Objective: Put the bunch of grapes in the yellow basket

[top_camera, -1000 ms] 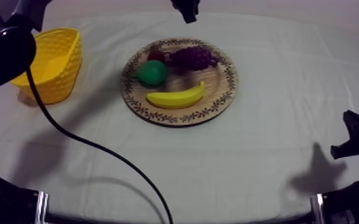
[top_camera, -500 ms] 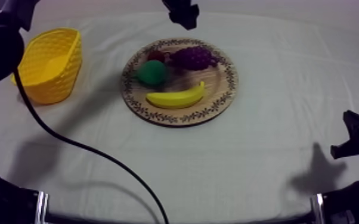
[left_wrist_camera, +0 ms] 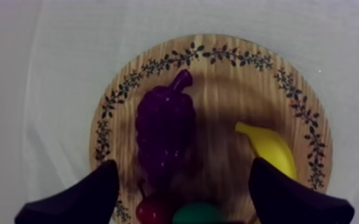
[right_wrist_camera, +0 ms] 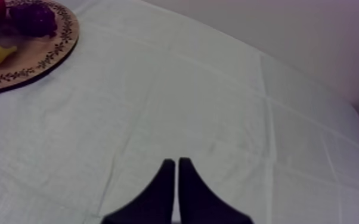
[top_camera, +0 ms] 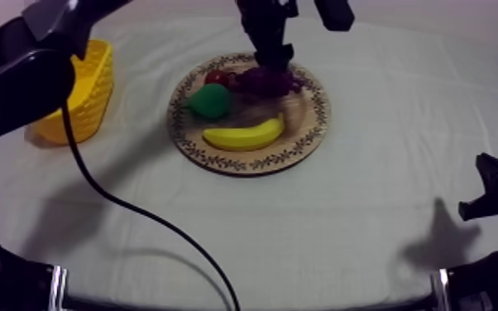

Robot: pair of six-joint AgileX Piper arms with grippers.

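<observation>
**Left gripper (left_wrist_camera: 183,162) poised over grapes, nothing held**

Fingers spread wide above the bunch of grapes (left_wrist_camera: 165,134), which lay on the wooden board (left_wrist_camera: 229,77). Risk: small red fruit (left_wrist_camera: 154,210) just beside it could get pinched too. Right gripper (right_wrist_camera: 176,164) closed, empty.

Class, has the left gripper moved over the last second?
Yes. The left gripper has come down towards the grapes.

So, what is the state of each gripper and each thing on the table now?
Purple toy bunch of grapes: lying on round wooden board, ungripped.
Left black gripper: open, above it.
Right black gripper: shut, empty.
Yellow toy banana: lying on board.
Yellow woven basket: upright.
</observation>
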